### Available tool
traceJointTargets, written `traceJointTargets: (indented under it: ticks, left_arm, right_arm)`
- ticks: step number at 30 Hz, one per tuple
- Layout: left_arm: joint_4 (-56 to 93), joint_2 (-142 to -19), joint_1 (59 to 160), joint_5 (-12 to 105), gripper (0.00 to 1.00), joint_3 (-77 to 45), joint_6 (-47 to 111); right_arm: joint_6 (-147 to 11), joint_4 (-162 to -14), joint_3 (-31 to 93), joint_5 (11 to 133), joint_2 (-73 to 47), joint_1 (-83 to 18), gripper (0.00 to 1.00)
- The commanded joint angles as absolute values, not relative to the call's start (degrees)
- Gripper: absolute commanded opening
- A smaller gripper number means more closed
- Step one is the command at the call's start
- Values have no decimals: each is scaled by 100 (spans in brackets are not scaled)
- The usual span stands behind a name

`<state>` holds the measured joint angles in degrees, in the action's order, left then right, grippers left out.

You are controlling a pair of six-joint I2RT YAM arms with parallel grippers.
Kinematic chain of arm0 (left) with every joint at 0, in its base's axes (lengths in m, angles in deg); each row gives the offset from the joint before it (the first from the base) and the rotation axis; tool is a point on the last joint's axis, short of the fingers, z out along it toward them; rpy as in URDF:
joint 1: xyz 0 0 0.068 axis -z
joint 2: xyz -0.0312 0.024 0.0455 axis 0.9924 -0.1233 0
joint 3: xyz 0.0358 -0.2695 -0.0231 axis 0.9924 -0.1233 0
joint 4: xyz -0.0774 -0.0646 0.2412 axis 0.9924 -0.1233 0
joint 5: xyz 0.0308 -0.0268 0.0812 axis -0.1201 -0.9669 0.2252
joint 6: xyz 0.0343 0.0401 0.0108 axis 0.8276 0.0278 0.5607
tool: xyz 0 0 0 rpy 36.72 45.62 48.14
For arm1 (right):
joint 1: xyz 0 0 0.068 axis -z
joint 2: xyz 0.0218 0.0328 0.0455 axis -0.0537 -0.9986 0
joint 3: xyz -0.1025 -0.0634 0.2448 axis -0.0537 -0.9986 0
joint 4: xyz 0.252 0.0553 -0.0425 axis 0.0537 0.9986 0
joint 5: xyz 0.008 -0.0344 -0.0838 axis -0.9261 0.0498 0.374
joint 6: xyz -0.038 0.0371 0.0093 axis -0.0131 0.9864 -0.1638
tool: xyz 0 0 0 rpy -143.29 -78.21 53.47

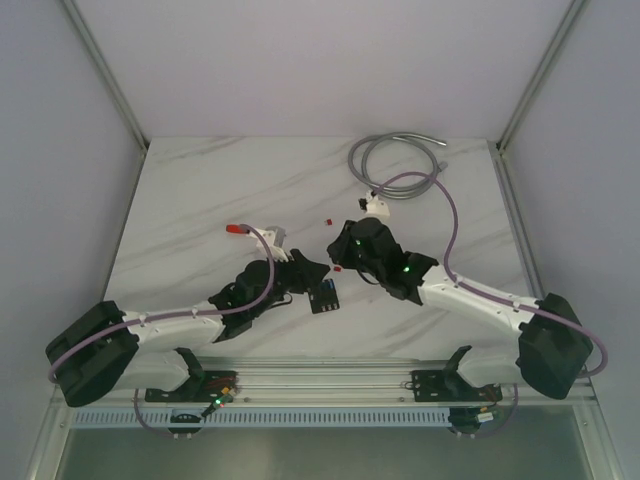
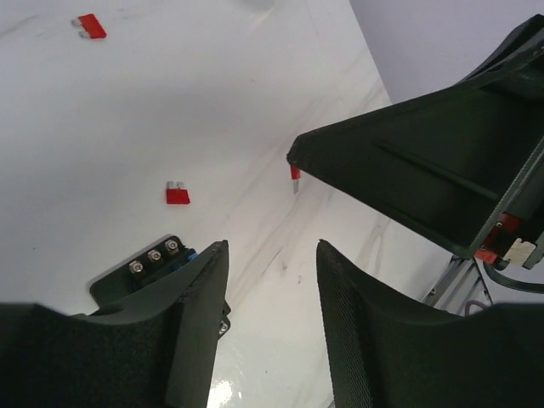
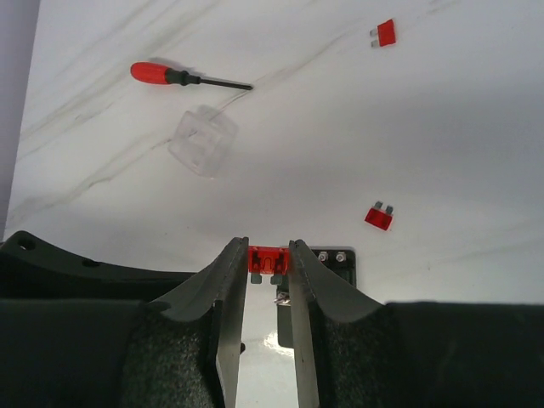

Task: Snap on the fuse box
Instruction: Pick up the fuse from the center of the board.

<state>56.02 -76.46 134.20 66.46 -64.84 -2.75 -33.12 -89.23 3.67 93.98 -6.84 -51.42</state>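
Note:
The fuse box [image 1: 323,296] is a small black block lying flat on the marble table between both grippers. In the left wrist view it [image 2: 149,268] shows three screws and a blue part, half hidden behind my left finger. My left gripper [image 2: 272,251] is open and empty, just left of the box in the top view [image 1: 310,272]. My right gripper [image 3: 268,248] is shut on a small red fuse [image 3: 268,259], prongs down, held above the table beside the box [image 3: 338,257]. In the top view this gripper [image 1: 342,262] hovers just above and right of the box.
Loose red fuses lie on the table [image 3: 386,33] [image 3: 379,216] [image 1: 324,217]. A red-handled screwdriver [image 3: 161,74] and a clear plastic cover [image 3: 202,140] lie to the far left. A grey cable coil [image 1: 400,165] with a white connector [image 1: 375,205] sits at the back.

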Motion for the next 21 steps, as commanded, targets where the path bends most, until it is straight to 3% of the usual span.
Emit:
traceJointTargets:
  ticks: [1, 21]
  left_arm:
    - [5982, -7700, 13503, 6903, 53, -6325, -55]
    - [6174, -7803, 13504, 7024, 25, -6133, -30]
  right_arm:
    - [-2992, -9299, 202, 9438, -496, -5240, 24]
    - [-2606, -9594, -148, 9472, -202, -5476, 24]
